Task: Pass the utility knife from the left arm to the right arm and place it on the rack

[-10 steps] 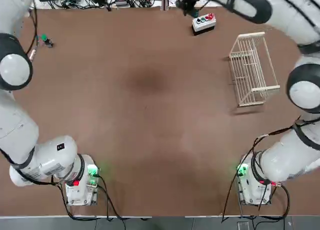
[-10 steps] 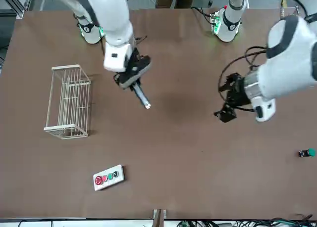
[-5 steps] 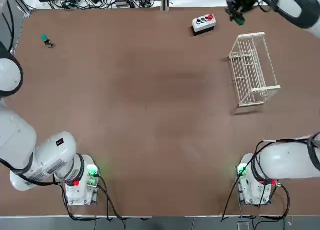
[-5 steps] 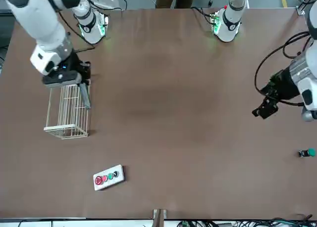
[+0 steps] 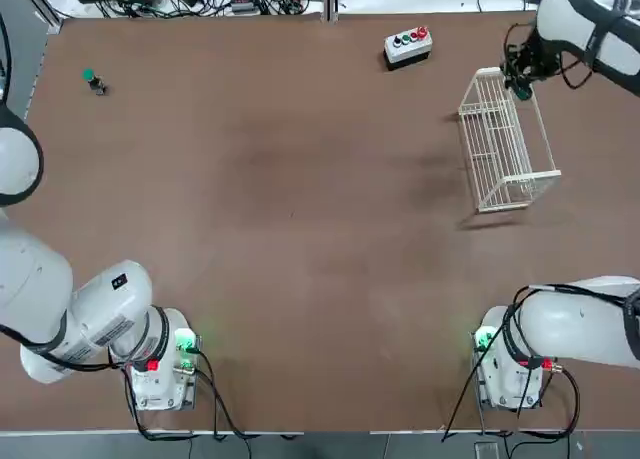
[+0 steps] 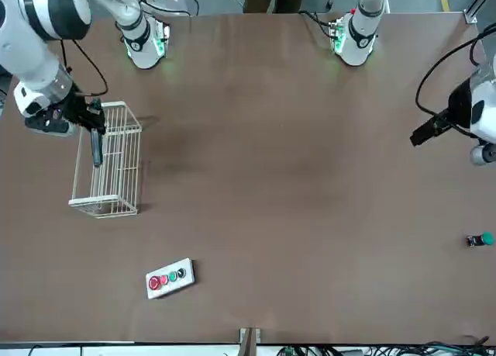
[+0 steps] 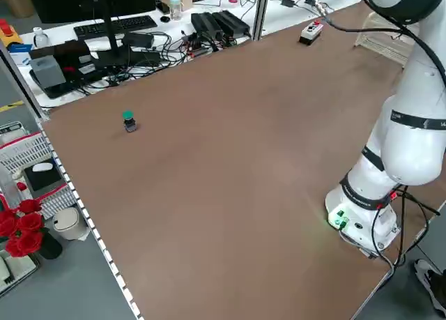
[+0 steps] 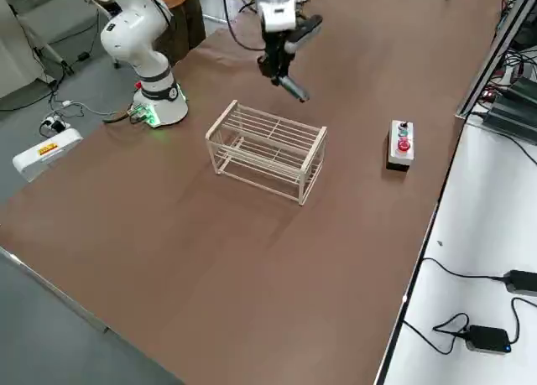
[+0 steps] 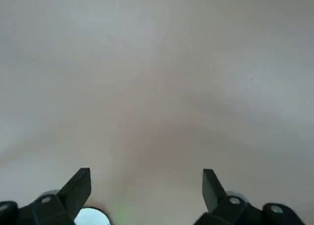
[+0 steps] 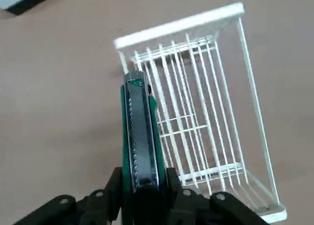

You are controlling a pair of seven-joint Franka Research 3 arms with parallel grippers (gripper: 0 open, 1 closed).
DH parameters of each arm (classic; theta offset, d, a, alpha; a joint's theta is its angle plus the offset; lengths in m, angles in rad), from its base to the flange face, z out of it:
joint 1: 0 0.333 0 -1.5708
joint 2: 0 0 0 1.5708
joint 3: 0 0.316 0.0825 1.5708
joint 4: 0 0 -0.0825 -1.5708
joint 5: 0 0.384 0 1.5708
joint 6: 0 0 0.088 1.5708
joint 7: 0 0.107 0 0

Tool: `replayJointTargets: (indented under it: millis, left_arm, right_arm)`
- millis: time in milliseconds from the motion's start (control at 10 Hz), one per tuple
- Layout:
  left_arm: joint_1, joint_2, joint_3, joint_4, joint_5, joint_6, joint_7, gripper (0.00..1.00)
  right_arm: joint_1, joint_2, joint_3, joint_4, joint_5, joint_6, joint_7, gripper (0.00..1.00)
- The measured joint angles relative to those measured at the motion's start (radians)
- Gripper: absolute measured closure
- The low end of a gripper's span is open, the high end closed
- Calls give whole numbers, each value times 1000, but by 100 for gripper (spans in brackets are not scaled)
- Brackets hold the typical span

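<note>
Utility knife point(image 10: 141, 137) is pinched by its butt end between the fingers of the right gripper point(image 10: 142, 198), blade end pointing away from the hand. It hangs in the air over the rack point(image 10: 206, 112), near the rack's end wall closest to the far edge of the desk. The rack stands by the desk's far right corner, as the robot sees it.

Handling, judged: slim, rigid body, probably light; the green-and-black casing looks smooth, so it could twist in a narrow pinch. The ridged strip along its spine offers the surest purchase. Wire bars are widely spaced; laid parallel to them it may slip through, so crosswise seems safer.

Left gripper point(image 9: 146, 186) has its fingers spread with nothing between them, at the desk's right side in the front view, well apart from the rack.

No brand, label or legible writing on the knife or rack. The button box point(image 5: 408, 44) at the far edge shows coloured buttons, lettering not readable.
</note>
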Motion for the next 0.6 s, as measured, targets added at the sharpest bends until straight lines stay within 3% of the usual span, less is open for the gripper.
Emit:
replayJointTargets:
  millis: [200,400,600]
  left_arm:
    - [-11,-1,32,-2,-46,3,42,0]
    - [-177,-15,209,-4,-68,4,138,0]
    - [-378,-67,393,-22,-69,13,209,0]
  right_arm:
    - [0,3,-31,-134,0,169,-58,59]
    - [0,6,-49,-198,0,281,-103,59]
    - [1,28,-51,-210,0,339,-131,59]
